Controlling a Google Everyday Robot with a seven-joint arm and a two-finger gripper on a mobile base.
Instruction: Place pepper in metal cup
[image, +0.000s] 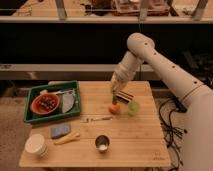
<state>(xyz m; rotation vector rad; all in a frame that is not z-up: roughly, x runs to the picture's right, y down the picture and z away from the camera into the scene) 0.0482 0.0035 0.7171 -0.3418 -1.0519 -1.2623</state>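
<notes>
So the gripper (115, 94) is clamped shut above the table (142, 142), apparently on the one pepper (115, 100), which hangs upright with its tip down. The one metal cup (102, 143) stands near the front edge, well apart.

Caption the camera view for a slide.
Gripper shut on pepper above far side of table; metal cup stands near front.

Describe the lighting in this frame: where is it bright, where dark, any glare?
Camera view: warm light falls on the wooden table; the shelving behind is mostly black. The metal cup shows a pale bright spot inside. The claw, shut, hangs just above an orange object toward the table's back, evenly lit.
</notes>
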